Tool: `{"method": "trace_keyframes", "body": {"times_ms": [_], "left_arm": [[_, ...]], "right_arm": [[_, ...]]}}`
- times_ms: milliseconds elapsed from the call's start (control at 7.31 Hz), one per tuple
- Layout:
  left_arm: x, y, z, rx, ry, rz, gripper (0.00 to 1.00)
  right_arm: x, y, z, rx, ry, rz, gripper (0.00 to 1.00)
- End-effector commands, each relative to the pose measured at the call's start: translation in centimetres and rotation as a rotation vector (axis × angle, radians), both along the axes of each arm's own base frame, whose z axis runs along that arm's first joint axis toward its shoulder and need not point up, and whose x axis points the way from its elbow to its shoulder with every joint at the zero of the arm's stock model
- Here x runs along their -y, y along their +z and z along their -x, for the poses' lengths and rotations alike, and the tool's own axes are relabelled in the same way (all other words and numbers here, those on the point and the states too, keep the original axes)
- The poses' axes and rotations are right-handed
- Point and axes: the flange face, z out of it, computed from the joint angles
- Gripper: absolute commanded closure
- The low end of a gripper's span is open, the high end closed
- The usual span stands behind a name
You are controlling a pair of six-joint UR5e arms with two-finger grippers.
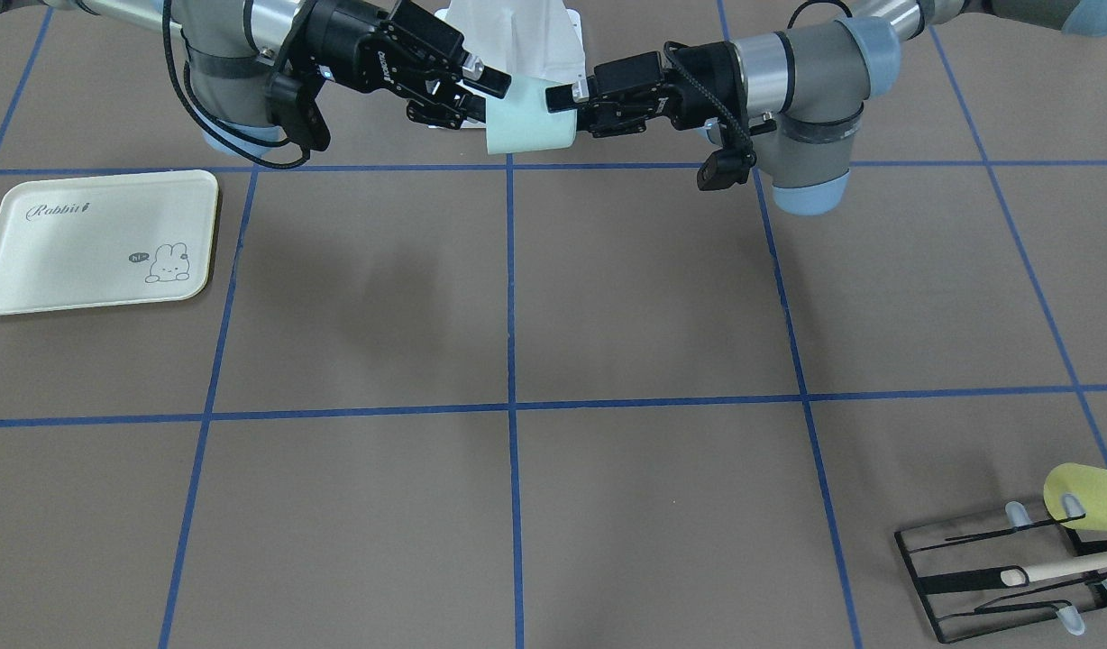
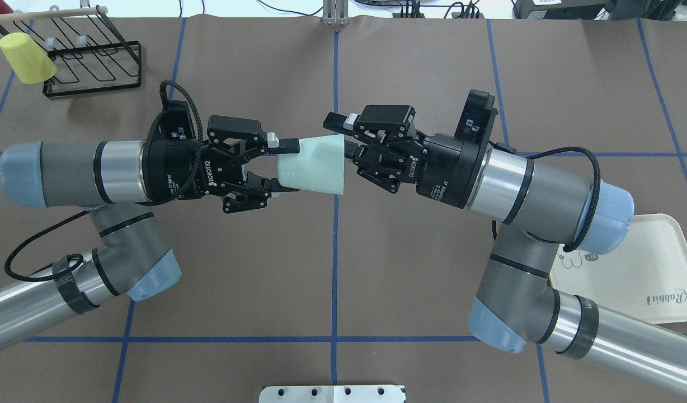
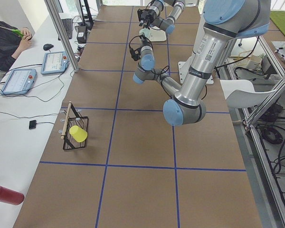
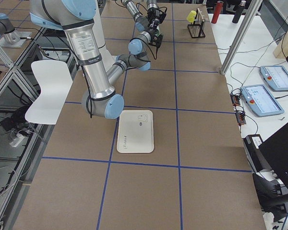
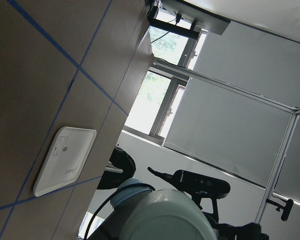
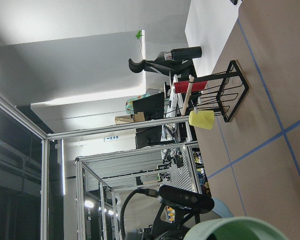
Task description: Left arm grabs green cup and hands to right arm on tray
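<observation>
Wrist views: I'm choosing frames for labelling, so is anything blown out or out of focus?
Left wrist-mounted view: the windows are blown out, the green cup at the bottom edge is a soft blur, the tray is sharp. Right wrist-mounted view: the cup's rim is blurred too; the wire rack and yellow cup are crisp.

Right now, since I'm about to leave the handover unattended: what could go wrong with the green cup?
1. The green cup hangs in the air, base in the left hand. I cannot tell whether the right hand has clamped the rim; an early release would likely drop it.
2. A pinch on the rim wall alone could let it swing on the way to the tray.
</observation>
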Motion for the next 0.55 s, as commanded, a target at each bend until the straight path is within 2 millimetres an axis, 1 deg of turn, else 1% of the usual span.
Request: {"method": "trace_keyframes", "body": {"times_ms": [0, 274, 410], "left_arm": [[-0.85, 0.68, -0.81, 0.016, -0.01, -0.03, 0.76], [-1.09, 0.37, -0.64, 0.009, -0.007, -0.037, 0.76], [-1.36, -0.19, -0.28, -0.003, -0.005, -0.045, 0.76]], "right_arm": [[0.01, -0.04, -0.02, 0.0, 0.001, 0.0, 0.6], [0.01, 0.04, -0.02, -0.001, 0.001, 0.001, 0.61], [0.07, 0.14, 0.08, -0.004, 0.001, 0.002, 0.62]]}}
